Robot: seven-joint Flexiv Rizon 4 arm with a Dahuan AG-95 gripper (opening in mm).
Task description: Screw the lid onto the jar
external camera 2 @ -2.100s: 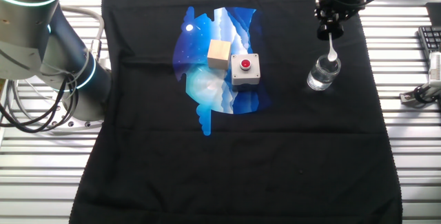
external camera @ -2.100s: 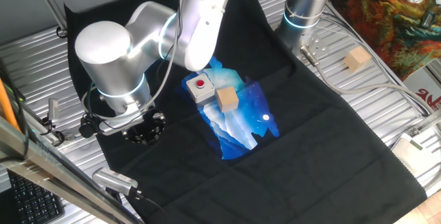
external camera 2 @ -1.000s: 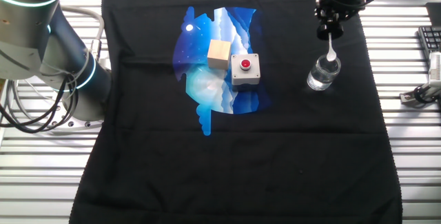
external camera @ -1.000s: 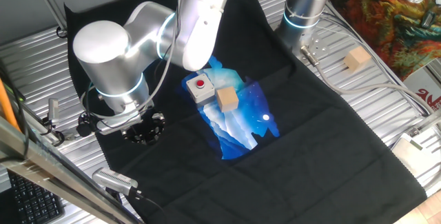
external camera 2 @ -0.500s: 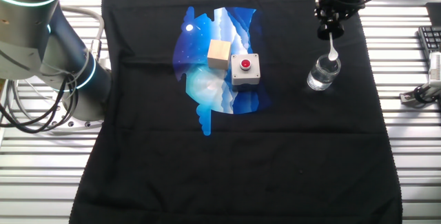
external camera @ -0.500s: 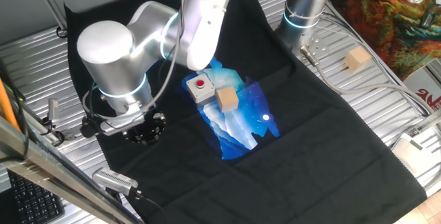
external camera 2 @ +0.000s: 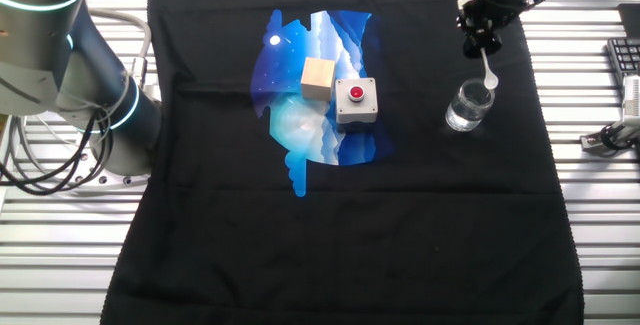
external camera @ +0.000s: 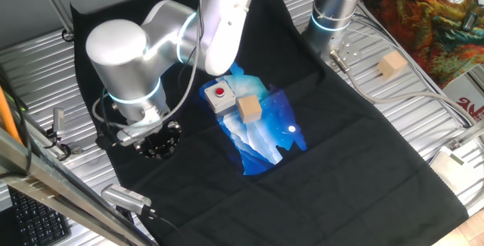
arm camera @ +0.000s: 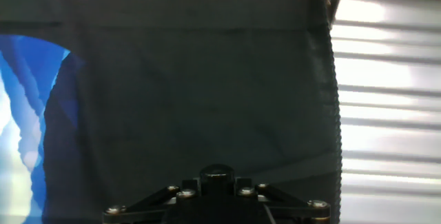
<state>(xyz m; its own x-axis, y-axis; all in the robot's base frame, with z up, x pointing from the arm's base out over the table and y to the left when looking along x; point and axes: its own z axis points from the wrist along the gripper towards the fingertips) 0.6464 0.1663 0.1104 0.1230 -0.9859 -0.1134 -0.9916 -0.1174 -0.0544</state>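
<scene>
Overhead, the claw (external camera 2: 482, 27) pinches the small black round lid (external camera 2: 481, 37), whose thin white rounded-tip piece hangs just above the short clear glass jar (external camera 2: 468, 106), apart from its rim. Beyond the claw the black cloth's (external camera 2: 400, 225) edge meets bare metal slats. One grey box with a red button (external camera 2: 356, 101) touches one tan wooden cube (external camera 2: 318, 77), well away; another cube (external camera: 392, 66) sits off-cloth. No writing reads clearly.

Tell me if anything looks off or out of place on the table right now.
Nothing is spilled or broken. The lid, held in the gripper, hangs above the jar with its white tip toward the opening, not yet seated. A second wooden cube sits off the cloth on the metal slats.
</scene>
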